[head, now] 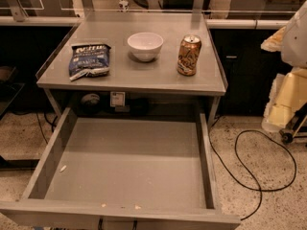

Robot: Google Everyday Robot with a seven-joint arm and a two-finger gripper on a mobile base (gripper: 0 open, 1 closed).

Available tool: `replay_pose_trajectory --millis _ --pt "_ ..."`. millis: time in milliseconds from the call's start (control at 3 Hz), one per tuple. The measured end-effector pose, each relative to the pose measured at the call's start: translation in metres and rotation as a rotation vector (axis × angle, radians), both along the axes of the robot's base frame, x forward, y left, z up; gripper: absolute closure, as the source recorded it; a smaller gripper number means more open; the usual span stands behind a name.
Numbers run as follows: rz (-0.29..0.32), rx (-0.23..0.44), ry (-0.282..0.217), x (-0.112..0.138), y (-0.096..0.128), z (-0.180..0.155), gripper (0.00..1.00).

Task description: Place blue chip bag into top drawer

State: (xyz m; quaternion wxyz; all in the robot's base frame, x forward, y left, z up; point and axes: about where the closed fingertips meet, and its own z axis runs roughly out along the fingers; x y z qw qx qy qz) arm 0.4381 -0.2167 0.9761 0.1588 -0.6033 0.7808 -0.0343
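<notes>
Speckled floor [19, 133], dark cabinets behind, grey tabletop [134, 75] in the middle, with the top drawer [129, 162] pulled wide open below and in front of it. No telling whether the gripper is open, closed or clamped on something. Only a pale, bulky shape [295, 37] at the right edge, part of the robot, too cut off to say more. Outward from that side: first the orange-brown soda can [189, 55], upright near the right rim of the tabletop. Then the white bowl [145, 46], centre back. Last the blue chip bag [89, 60], flat at the far left, close to the left rim, apart from the bowl. Not grasped, not in the drawer; by the look of it, the whole task ahead. Risks, judged from this layout: could tip the can or shove the bowl on a low reach across from the right. Could slip off the crinkled foil with a shallow pinch, or push the bag over the left rim instead of lifting it. Could drop it back on the tabletop lip by letting go too early, or past the front panel onto the floor by letting go too late. Could also snag the base on the loose black cable [268, 176] looped on the floor at the right.
</notes>
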Motion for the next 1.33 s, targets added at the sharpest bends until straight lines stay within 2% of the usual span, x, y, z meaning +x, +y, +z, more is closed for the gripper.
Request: replay_pose_trajectory --millis 333,667,1000,1333 --pt "0.0 0.0 0.0 0.0 0.0 0.0 0.0" --pt "0.051 -0.006 -0.011 0.019 0.02 0.007 0.0" --pt "0.112 0.028 -0.014 0.034 0.041 0.018 0.0" --pt "0.12 0.036 -0.029 0.038 0.046 0.023 0.0"
